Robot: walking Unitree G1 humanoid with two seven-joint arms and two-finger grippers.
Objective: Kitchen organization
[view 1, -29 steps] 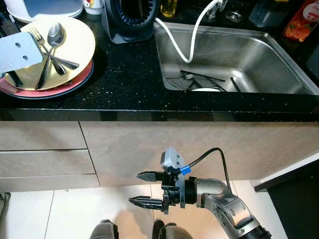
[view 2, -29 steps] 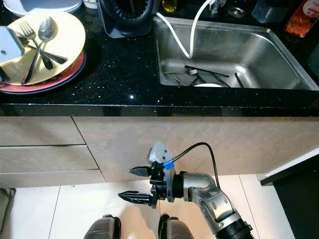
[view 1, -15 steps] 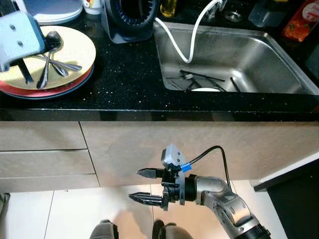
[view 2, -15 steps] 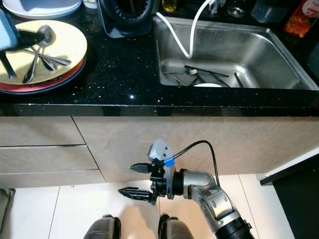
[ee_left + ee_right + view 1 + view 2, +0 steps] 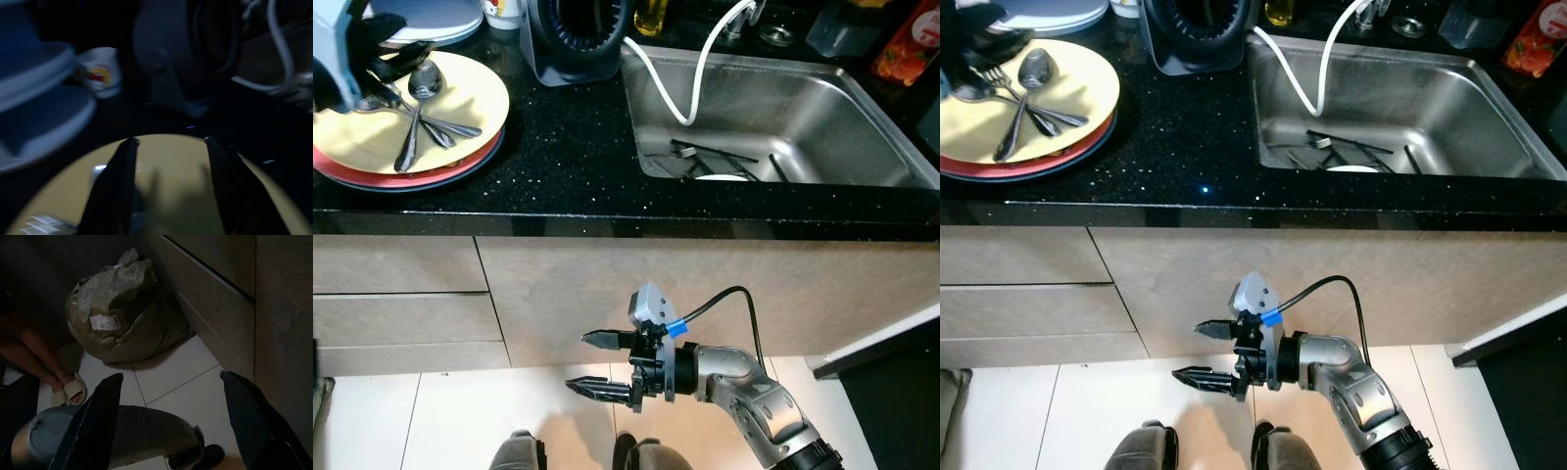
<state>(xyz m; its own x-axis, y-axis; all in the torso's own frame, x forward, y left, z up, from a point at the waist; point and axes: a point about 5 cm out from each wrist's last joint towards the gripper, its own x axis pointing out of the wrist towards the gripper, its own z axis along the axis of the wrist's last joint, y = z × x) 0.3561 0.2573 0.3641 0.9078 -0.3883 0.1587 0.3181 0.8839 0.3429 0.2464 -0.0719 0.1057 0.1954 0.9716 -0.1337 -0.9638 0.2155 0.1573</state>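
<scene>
Left gripper (image 5: 168, 147) has advanced over the yellow plate (image 5: 460, 93), jaws spread, empty.

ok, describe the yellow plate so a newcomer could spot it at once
Start at the steel sink; go left along the black counter past the dark appliance. The yellow plate lies there on a red plate, spoons on it, under the left gripper. Neighbouring plates are pale.
</scene>
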